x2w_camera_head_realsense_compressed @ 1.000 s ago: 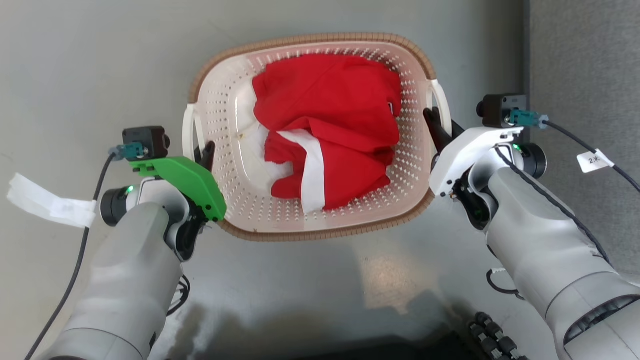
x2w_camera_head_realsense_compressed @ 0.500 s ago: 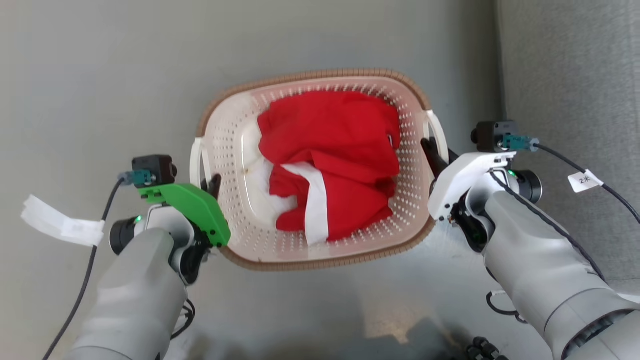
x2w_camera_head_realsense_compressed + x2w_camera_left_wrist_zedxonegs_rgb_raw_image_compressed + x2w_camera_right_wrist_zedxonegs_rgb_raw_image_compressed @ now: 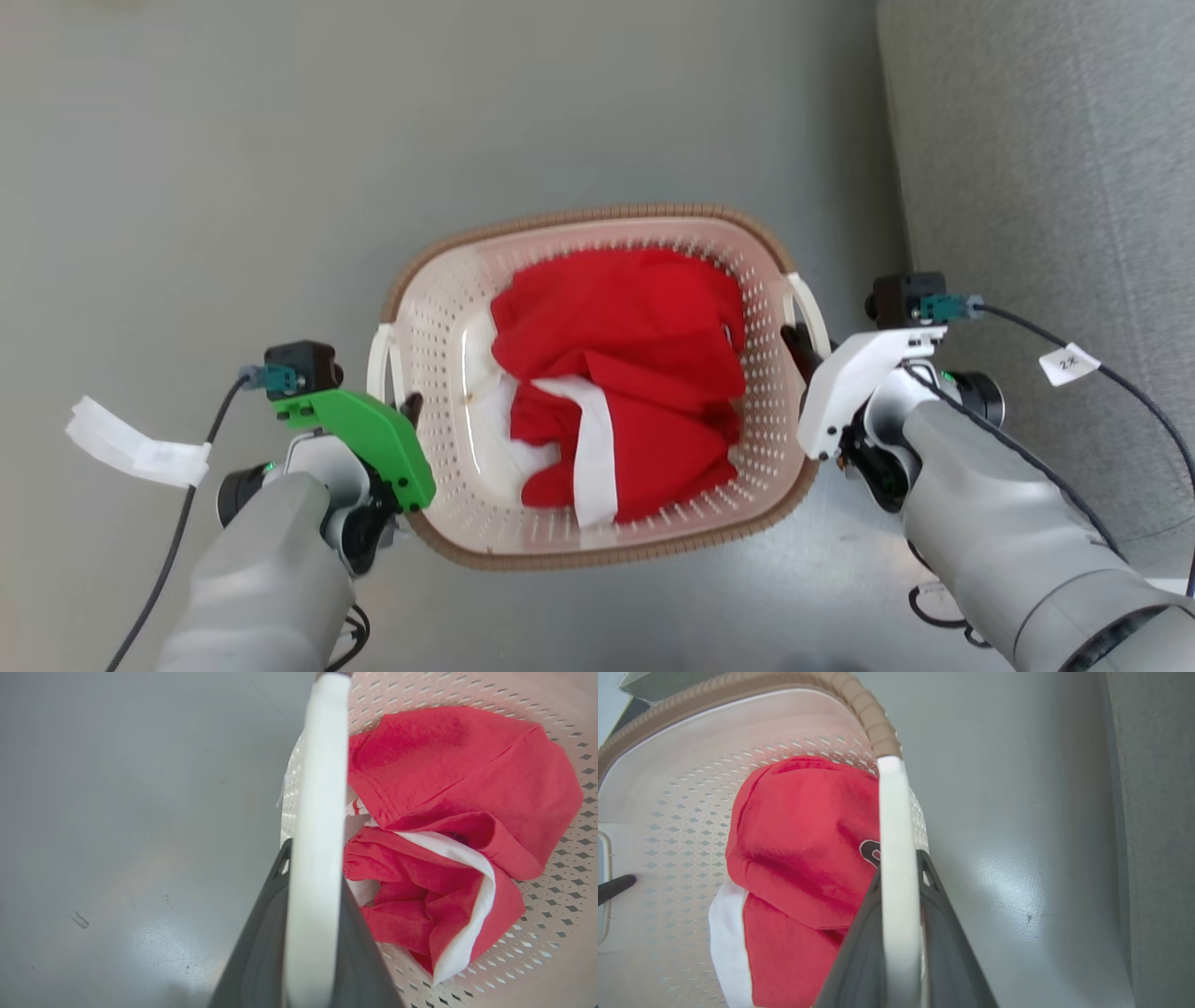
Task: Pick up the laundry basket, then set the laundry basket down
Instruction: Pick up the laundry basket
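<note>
The laundry basket [image 3: 597,217] is cream-white and perforated with a brown woven-look rim. It holds a red and white garment [image 3: 635,373]. My left gripper [image 3: 403,411] is shut on the basket's left loop handle [image 3: 378,359]. In the left wrist view the white handle [image 3: 317,812] runs between the dark fingers [image 3: 261,952]. My right gripper [image 3: 798,341] is shut on the right loop handle [image 3: 810,313]. In the right wrist view that handle [image 3: 896,858] is clamped between the fingers [image 3: 952,952]. I cannot tell if the basket's bottom touches the floor.
Smooth grey floor [image 3: 233,187] surrounds the basket. A grey sofa [image 3: 1046,187] starts just right of my right arm. White cable tags hang at the left [image 3: 140,448] and right [image 3: 1069,364]. The left fingertip [image 3: 614,887] pokes in at the far side of the right wrist view.
The whole head picture has shifted: basket and both grippers now sit lower, and the sofa edge lies further left. Both grippers keep their hold on the handles.
</note>
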Robot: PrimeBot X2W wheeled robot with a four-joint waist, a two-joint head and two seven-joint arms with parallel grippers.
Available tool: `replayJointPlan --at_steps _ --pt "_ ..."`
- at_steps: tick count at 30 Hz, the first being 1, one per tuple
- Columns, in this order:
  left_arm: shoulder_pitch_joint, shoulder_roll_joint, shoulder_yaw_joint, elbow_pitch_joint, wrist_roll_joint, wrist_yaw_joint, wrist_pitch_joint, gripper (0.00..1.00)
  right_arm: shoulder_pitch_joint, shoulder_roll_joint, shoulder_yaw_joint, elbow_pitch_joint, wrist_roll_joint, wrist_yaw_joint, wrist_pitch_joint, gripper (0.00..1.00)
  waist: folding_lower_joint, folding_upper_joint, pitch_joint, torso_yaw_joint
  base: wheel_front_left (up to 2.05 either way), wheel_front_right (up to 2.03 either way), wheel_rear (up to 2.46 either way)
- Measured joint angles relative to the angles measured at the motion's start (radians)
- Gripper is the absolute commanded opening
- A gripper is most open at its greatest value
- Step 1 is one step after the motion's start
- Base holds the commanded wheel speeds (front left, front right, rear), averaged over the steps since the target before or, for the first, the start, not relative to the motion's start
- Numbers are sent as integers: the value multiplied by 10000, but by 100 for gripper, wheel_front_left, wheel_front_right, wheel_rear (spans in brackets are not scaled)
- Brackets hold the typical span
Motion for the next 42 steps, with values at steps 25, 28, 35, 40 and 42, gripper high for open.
replayJointPlan --at_steps 25,28,35,40,42 --pt "1310 10 -539 215 -913 2 1392 0 1054 -19 828 61 928 -61 1927 0 0 0 -2672 -217 0 0 0" --pt "1406 13 -589 219 -999 8 1551 0 1116 -36 955 59 982 -71 2153 0 0 0 -2928 -238 0 0 0" --pt "1550 33 -662 261 -1187 12 1954 0 1141 -50 1137 58 1112 -75 2685 0 0 0 -3363 -290 0 0 0" --pt "1566 50 -719 268 -1250 12 2127 0 1141 -61 1267 29 1279 -79 2894 0 0 0 -3520 -320 0 0 0" --pt "1567 56 -742 268 -1254 12 2203 0 1141 -61 1296 19 1312 -81 2974 0 0 0 -3545 -324 0 0 0"
